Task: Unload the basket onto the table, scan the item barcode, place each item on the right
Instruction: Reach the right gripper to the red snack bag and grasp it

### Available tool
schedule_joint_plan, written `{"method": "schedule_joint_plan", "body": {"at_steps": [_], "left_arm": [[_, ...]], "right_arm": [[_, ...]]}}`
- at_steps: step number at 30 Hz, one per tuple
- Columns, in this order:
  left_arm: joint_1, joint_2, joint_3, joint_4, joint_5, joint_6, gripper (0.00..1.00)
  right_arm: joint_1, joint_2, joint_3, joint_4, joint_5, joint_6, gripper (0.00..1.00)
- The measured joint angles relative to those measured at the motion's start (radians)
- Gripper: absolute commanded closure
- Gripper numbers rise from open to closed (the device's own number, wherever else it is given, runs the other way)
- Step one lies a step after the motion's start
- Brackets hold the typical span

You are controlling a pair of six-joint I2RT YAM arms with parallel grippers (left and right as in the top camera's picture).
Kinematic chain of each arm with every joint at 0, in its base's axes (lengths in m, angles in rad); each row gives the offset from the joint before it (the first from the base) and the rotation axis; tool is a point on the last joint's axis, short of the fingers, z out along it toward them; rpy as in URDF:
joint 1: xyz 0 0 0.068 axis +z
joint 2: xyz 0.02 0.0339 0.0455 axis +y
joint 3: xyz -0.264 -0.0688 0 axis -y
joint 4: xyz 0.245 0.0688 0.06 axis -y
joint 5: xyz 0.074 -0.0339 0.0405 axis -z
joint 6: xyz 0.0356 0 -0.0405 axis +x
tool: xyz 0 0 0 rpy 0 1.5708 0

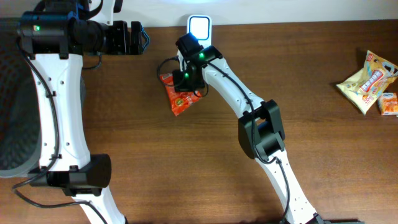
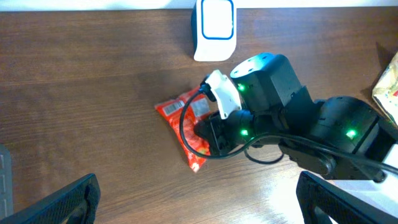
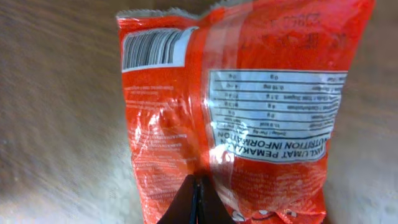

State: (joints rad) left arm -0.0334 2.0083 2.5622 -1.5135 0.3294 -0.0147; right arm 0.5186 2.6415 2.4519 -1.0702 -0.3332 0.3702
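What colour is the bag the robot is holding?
The bag is orange-red, seen best in the right wrist view.

Bright even light, soft shadows, glare on pkt [image 3: 214, 74], bg blurred

Red packet [image 3: 236, 124]: back panel reads, inverted, "MAKLUMAT PEMAKANAN / NUTRITION INFORMATION" heading a white table; figures in the table illegible. Barcode [image 3: 152, 48] printed at one corner; digits illegible.

Your right gripper [image 1: 185, 83] is closed on the red snack packet [image 1: 179, 101] — packet is held above the wooden surface [image 1: 155, 168], just in front of the white lit scanner [image 1: 199, 27]. Left gripper [image 1: 138, 37] sits at the far edge, well apart. Yellow snack bags [image 1: 365, 81] lie far right.
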Motion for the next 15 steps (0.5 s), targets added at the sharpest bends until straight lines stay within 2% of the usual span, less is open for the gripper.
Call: {"method": "schedule_joint_plan", "body": {"at_steps": [4, 6, 10, 15], "left_arm": [[0.000, 0.000, 0.000, 0.000, 0.000, 0.000, 0.01], [0.000, 0.000, 0.000, 0.000, 0.000, 0.000, 0.01], [0.000, 0.000, 0.000, 0.000, 0.000, 0.000, 0.01], [0.000, 0.000, 0.000, 0.000, 0.000, 0.000, 0.01]], "right_arm": [[-0.005, -0.002, 0.023, -0.170, 0.014, -0.035, 0.96], [-0.006, -0.022, 0.024, -0.326, 0.151, -0.052, 0.96], [-0.023, -0.052, 0.018, -0.415, 0.340, -0.056, 0.96], [-0.073, -0.135, 0.018, -0.428, 0.305, -0.119, 0.96]]}}
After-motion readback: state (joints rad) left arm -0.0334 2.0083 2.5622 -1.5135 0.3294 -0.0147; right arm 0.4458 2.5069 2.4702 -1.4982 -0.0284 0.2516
